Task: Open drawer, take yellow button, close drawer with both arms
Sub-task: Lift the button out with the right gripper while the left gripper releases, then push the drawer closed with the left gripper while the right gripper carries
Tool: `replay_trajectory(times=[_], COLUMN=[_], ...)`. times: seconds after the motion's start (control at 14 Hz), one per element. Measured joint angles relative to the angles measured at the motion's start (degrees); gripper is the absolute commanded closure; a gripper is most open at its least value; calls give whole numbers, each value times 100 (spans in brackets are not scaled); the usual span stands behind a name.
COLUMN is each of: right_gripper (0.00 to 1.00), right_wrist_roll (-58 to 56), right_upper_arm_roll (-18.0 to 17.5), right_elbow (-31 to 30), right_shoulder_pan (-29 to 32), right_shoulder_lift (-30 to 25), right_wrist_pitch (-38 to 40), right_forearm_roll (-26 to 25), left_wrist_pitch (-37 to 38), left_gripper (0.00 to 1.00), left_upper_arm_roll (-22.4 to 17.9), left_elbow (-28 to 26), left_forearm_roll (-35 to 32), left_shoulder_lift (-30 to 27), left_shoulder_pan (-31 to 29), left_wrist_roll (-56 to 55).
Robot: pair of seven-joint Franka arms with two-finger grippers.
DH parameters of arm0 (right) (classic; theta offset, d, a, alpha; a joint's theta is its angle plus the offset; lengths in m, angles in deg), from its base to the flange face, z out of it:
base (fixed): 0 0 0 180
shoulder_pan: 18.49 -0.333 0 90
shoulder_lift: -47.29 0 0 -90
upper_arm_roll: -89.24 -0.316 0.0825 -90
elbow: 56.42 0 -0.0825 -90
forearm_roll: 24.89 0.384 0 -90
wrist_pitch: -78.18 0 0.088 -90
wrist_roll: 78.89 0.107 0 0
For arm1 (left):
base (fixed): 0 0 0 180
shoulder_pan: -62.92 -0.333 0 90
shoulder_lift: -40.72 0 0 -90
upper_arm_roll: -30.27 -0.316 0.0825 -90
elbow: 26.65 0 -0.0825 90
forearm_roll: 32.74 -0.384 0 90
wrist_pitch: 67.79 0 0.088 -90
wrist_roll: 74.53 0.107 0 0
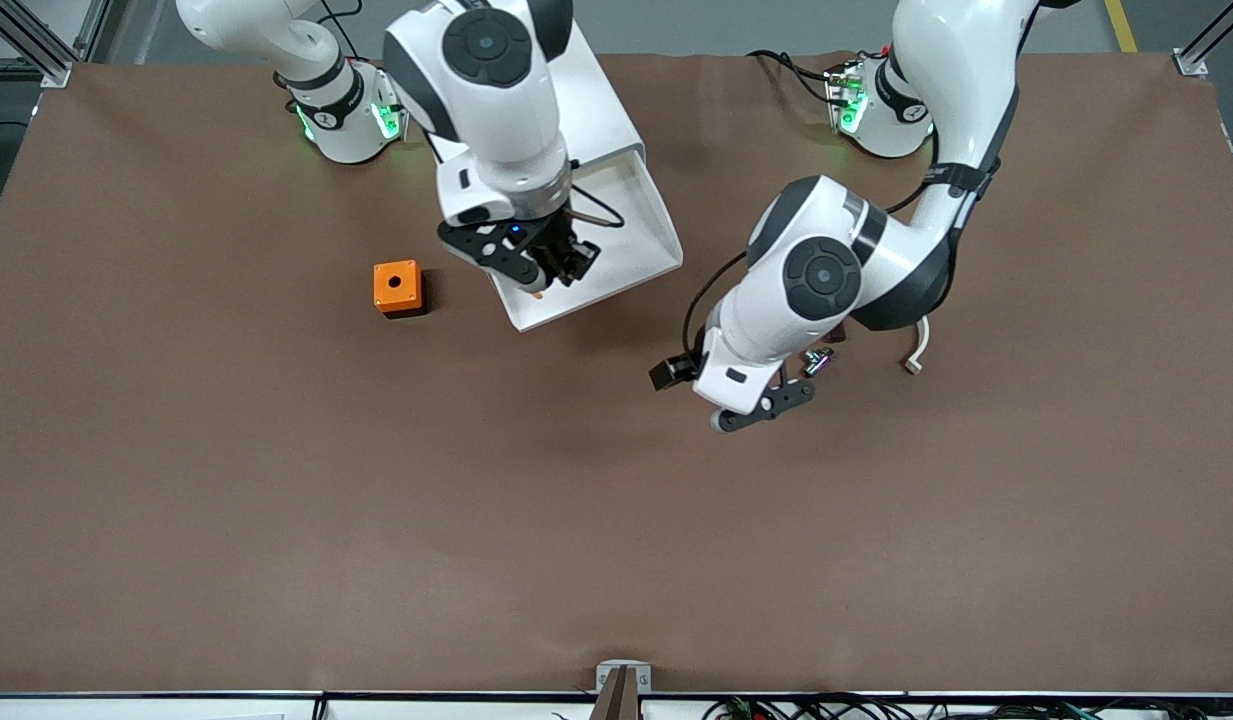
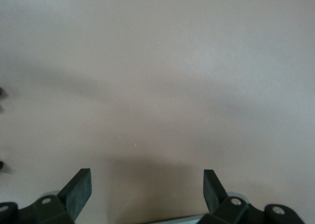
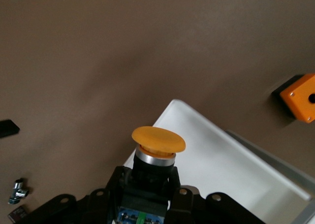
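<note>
One brown table (image 1: 276, 500); grey floor (image 1: 726, 25)

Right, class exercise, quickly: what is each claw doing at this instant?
Left claw: open, empty, over bare table.
Right claw: shut on the button, over the open drawer.

Right hand (image 1: 548, 268) is clamped closed in the air; left hand (image 2: 146, 187) hovers spread wide.

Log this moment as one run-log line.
drawer: open | button: held in right gripper over drawer | left gripper: open, empty, above bare table | orange box: on table beside drawer
</note>
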Motion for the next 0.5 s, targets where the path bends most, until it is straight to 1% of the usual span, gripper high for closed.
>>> replay_trajectory(times=[0.21, 0.5], right_gripper=[100, 100], right_wrist_roll=[-788, -2007], right_upper_arm_roll=[11, 22], right_elbow=[7, -23], right_shoulder_pan=[392, 1098], right_shoulder_lift=[13, 123], right_wrist_pitch=[11, -130], right_forearm_roll=[0, 0], left_wrist_pitch=[0, 1], left_gripper=[0, 0], left_upper_arm_roll=[165, 209], left_elbow=[-58, -120], left_forearm_roll=[0, 0], left_shoulder_lift=[0, 7], left_shoulder_pan=[69, 351], left_wrist_roll=[0, 0])
